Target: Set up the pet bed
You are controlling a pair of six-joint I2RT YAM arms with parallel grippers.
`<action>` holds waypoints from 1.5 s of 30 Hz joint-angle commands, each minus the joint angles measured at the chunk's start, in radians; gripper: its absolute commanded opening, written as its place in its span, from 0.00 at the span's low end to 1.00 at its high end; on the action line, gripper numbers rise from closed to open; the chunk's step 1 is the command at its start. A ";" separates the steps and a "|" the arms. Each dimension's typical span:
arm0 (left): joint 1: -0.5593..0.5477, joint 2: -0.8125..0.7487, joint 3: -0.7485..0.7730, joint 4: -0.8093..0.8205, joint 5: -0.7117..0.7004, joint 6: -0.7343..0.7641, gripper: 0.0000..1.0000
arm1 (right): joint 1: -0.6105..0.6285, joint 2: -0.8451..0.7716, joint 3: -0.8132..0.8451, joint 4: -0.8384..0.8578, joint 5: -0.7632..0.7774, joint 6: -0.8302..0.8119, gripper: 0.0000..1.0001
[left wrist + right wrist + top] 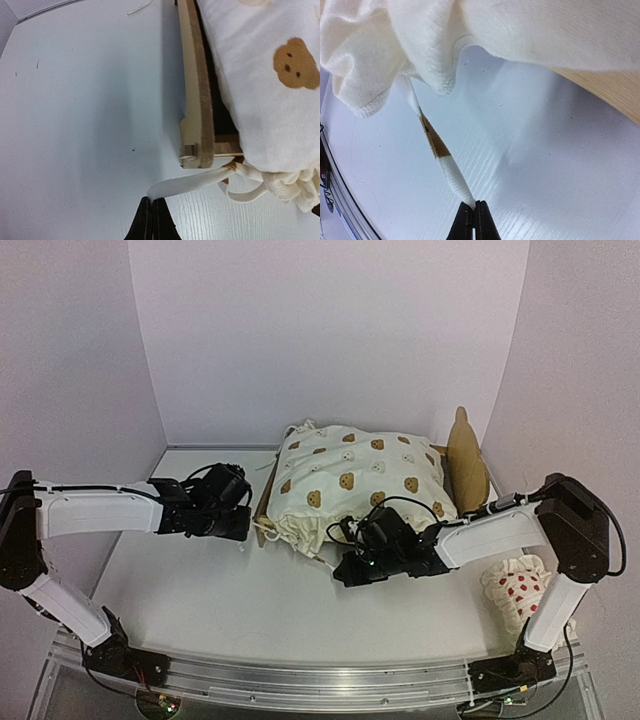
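The pet bed [468,472] stands at the back of the table with its plywood headboard on the right. A cream bear-print cushion [355,485] lies bunched on it. In the left wrist view the bed's side rail [196,90] ends at a corner, with the cushion [265,85] inside it. My left gripper [152,200] is shut on the end of a cream tie [190,182] that runs round that corner. My right gripper [474,204] is shut on the tip of another tie [451,172], pulled taut from the cushion's ruffled edge [435,75]. In the top view the left gripper [243,525] is at the bed's left end and the right gripper [345,570] is in front of the bed.
A small white pillow with red dots [517,590] lies at the right, beside the right arm's upright link. White walls close in the table at the back and on both sides. A metal rail [320,675] runs along the near edge.
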 commanded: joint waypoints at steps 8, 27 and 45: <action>0.195 -0.019 -0.029 0.069 0.100 0.056 0.00 | -0.098 -0.181 -0.099 -0.223 0.130 -0.036 0.00; 0.289 0.078 -0.100 0.166 0.101 0.035 0.00 | -0.221 -0.437 -0.233 -0.394 0.244 -0.071 0.00; 0.188 -0.089 0.091 0.042 0.269 0.112 0.64 | -0.218 -0.538 0.305 -0.868 0.111 -0.211 0.78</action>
